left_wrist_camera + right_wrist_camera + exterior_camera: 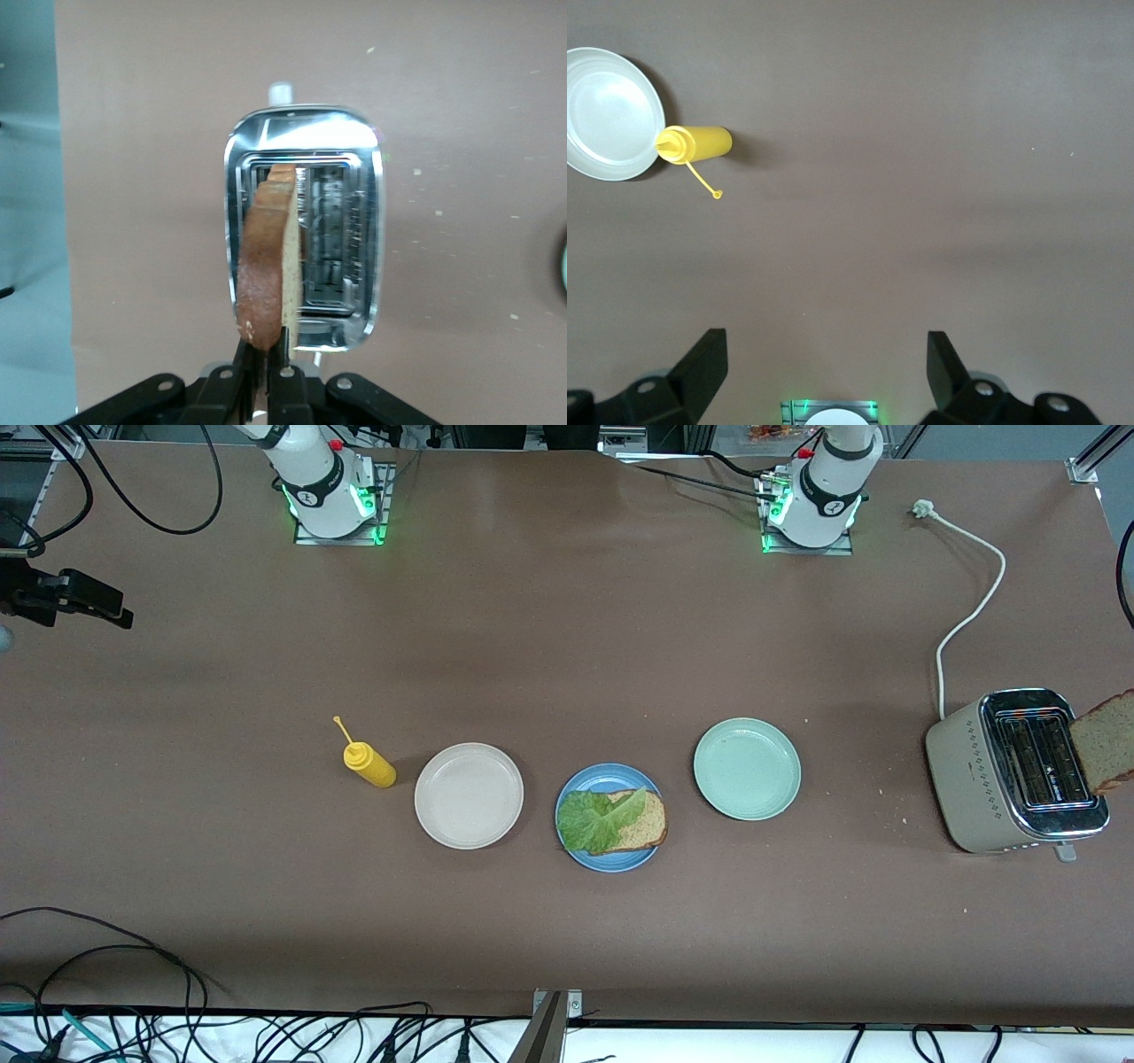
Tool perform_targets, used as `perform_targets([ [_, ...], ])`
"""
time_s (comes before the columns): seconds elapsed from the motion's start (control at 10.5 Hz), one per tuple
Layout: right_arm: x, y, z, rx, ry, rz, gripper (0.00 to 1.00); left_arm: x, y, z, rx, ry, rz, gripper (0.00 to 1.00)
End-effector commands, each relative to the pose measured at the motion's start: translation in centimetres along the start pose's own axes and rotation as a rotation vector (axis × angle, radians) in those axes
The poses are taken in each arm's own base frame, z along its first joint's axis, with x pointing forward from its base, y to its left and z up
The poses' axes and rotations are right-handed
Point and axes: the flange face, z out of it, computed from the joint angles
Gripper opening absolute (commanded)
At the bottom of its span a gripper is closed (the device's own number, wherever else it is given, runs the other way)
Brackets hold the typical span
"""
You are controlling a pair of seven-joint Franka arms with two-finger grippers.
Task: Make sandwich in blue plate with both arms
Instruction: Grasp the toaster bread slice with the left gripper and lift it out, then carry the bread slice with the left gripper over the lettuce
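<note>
Left claw (263,354) clamped on bread slice (264,266) over toaster (354,142).

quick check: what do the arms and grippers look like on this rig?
Both arms are white with black joint bands. The right arm and left arm each carry a red button, a small dark mark on the shell, green lights at the base and black cables. Right gripper and left gripper: black, two-fingered.

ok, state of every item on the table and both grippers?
left gripper: shut on bread slice, over the toaster
right gripper: open, waiting over bare table
blue plate: holds a bread slice with lettuce on top
cream plate: empty
mint plate: empty
yellow bottle: uncapped, beside the cream plate
toaster: slots empty
</note>
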Motion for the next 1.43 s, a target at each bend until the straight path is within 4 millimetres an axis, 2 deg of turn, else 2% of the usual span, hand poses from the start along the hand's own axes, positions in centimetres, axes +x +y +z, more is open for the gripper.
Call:
perform_targets([
  [0.0, -0.1, 2.0, -0.6, 0.006, -0.005, 0.040, 1.00, -0.6, 2.5, -3.6, -0.092, 0.034, 0.050, 0.00],
  [0.19, 0.1, -0.4, -0.8, -0.041, -0.003, 0.003, 1.00, 0.0, 5.7, -4.3, -0.122, 0.050, 0.093, 0.00],
  [0.48, 0.1, -0.8, -0.9, -0.043, -0.004, -0.004, 1.00, 1.4, 10.9, -3.3, -0.234, 0.038, 0.142, 0.00],
  [0.57, -0.1, -0.7, -1.1, -0.039, 0.000, -0.003, 1.00, 2.0, 13.5, -2.5, -0.258, 0.022, 0.163, 0.00],
  [0.67, -0.2, -0.2, -1.7, -0.038, 0.014, 0.000, 1.00, 2.0, 16.7, -2.7, -0.263, 0.008, 0.138, 0.00],
  [0.76, -0.1, -0.4, -2.2, -0.039, 0.025, -0.009, 1.00, 2.0, 18.7, -2.9, -0.275, -0.003, 0.092, 0.00],
  [1.05, 0.0, -0.3, -2.0, -0.037, 0.020, -0.009, 1.00, 2.6, 23.1, -0.8, -0.478, -0.072, 0.058, 0.00],
  [1.33, -0.1, -0.2, -2.1, -0.038, 0.022, -0.001, 1.00, 2.4, 30.6, 0.9, -0.549, -0.176, 0.011, 0.00],
])
